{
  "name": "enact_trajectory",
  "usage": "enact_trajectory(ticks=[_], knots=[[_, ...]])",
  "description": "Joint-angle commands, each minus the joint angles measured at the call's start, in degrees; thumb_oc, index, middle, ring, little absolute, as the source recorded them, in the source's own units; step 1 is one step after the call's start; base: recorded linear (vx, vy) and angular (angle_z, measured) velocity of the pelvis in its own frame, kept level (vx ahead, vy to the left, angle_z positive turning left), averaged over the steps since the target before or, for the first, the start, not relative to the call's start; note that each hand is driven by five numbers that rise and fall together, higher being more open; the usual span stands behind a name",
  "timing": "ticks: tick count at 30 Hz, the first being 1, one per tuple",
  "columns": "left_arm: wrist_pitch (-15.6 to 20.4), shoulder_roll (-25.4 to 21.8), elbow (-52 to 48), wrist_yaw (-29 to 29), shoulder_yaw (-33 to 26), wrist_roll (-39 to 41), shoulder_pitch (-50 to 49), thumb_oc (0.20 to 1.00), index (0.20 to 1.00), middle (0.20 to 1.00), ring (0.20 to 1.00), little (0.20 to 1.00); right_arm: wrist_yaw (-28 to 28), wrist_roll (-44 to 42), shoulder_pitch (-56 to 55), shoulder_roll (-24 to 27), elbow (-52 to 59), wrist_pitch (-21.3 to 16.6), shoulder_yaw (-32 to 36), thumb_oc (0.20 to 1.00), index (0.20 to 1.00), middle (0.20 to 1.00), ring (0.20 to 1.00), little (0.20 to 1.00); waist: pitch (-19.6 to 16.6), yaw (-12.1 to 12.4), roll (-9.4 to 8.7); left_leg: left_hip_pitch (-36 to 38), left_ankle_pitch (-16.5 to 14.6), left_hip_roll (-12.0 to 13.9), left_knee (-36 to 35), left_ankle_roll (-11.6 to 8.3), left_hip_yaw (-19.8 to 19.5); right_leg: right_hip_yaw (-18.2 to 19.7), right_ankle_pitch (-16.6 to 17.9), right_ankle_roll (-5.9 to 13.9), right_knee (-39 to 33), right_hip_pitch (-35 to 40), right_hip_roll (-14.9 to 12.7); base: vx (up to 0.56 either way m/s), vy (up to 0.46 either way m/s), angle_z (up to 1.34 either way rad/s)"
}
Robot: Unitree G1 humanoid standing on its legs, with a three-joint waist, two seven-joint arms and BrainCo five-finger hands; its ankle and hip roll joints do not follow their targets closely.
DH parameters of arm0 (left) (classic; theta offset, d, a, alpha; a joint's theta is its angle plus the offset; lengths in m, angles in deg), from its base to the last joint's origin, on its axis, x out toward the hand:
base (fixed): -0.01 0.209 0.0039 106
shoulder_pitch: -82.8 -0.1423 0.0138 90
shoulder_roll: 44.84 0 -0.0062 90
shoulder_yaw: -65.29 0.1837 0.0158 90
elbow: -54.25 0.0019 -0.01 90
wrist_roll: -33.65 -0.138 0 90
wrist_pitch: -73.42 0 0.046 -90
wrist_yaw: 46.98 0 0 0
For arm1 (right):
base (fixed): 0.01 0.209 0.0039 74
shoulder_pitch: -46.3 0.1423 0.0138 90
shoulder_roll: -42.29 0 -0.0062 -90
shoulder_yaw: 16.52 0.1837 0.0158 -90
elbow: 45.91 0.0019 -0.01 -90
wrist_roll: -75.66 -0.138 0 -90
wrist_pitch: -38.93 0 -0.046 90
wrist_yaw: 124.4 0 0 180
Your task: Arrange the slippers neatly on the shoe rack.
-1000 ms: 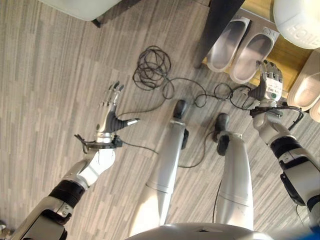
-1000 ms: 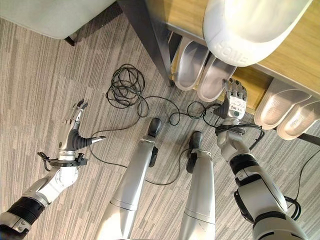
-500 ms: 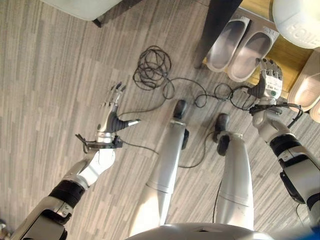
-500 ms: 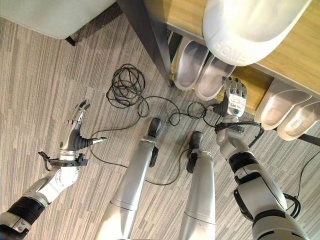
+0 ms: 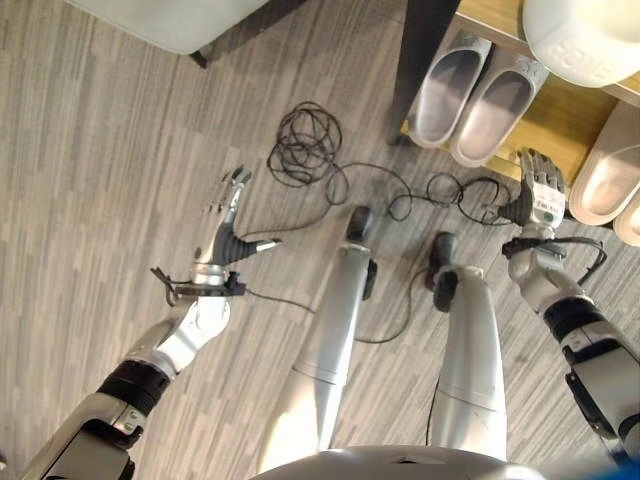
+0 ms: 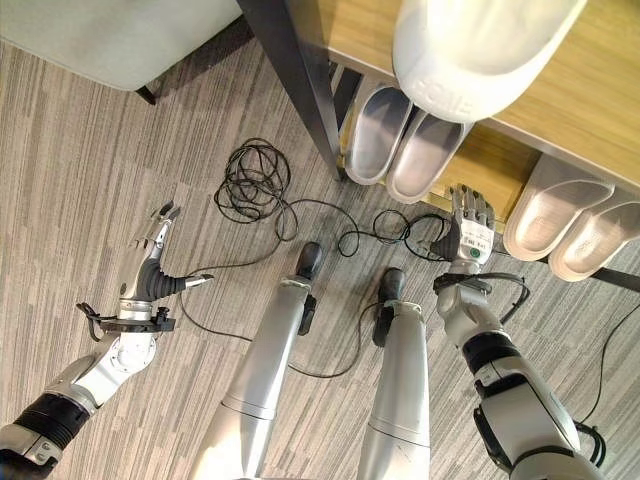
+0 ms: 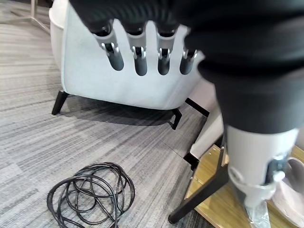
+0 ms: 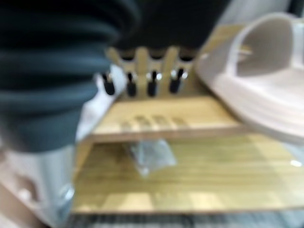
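Note:
A wooden shoe rack (image 6: 560, 100) with dark legs stands at the upper right. Two grey slippers (image 5: 445, 85) (image 5: 495, 105) lie side by side on its bottom shelf. A beige pair (image 6: 545, 205) (image 6: 595, 240) lies further right on the same shelf. One white slipper (image 6: 480, 50) rests on the upper shelf and shows close up as the white slipper (image 8: 256, 90) in the right wrist view. My right hand (image 5: 537, 190) hangs open just in front of the bottom shelf, holding nothing, a little short of the grey pair. My left hand (image 5: 222, 230) is open over the floor at the left, fingers (image 7: 142, 52) straight.
A light grey chair (image 5: 170, 20) on dark feet stands at the upper left. The rack's dark leg (image 6: 295, 70) comes down to the floor beside the grey slippers. Striped grey carpet (image 5: 100, 200) covers the floor.
My right hand has drawn back from the right grey slipper towards my body. The view has shifted slightly. The left hand has barely moved.

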Motion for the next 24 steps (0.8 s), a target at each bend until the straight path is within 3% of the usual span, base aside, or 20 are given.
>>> enact_trajectory(ticks=[1, 7, 16, 24], knots=[[1.0, 0.8, -1.8, -0.1, -1.8, 2.4, -3.9, 1.000, 1.000, 1.000, 1.000, 1.000, 0.9, 0.6, -5.3, 1.9, 6.6, -1.5, 2.7, 1.000, 1.000, 1.000, 1.000, 1.000, -0.2, -0.9, 2.13, -0.3, 2.8, 1.0, -10.3, 2.15, 0.6, 0.2, 2.4, -1.62, -5.7, 2.7, 1.6, 0.00, 0.000, 0.00], [0.5, 2.5, 0.2, -1.9, -1.2, 3.0, -4.2, 1.000, 1.000, 1.000, 1.000, 1.000, -0.7, 2.1, -11.2, 1.3, 10.6, -3.0, 2.1, 1.000, 1.000, 1.000, 1.000, 1.000, 0.2, -1.9, 1.76, 3.5, 4.0, 1.7, -13.0, 1.92, 0.9, 0.0, 3.0, -1.38, -7.3, 5.9, 1.5, -0.04, 0.004, -0.01], [0.5, 5.0, 4.4, -5.2, 0.2, 4.9, -4.9, 1.000, 1.000, 1.000, 1.000, 1.000, -5.5, 1.3, -20.8, -1.0, 16.9, -8.1, -0.1, 1.000, 1.000, 1.000, 1.000, 1.000, -1.9, -4.0, 0.10, 12.6, 6.8, 2.8, -21.9, 1.53, 0.9, 0.0, 4.2, -1.72, -14.7, 14.1, 1.2, -0.03, -0.002, -0.01], [0.8, 7.0, 7.0, -8.7, 0.9, 5.5, -7.6, 1.000, 1.000, 1.000, 1.000, 1.000, -11.6, 2.4, -28.4, -2.3, 14.2, -11.2, -5.5, 1.000, 1.000, 1.000, 1.000, 1.000, -4.8, -5.0, -0.91, 26.4, 7.7, 3.9, -27.8, 1.02, 0.5, -1.4, 4.7, -1.66, -22.1, 28.9, 0.9, 0.05, -0.008, 0.00]])
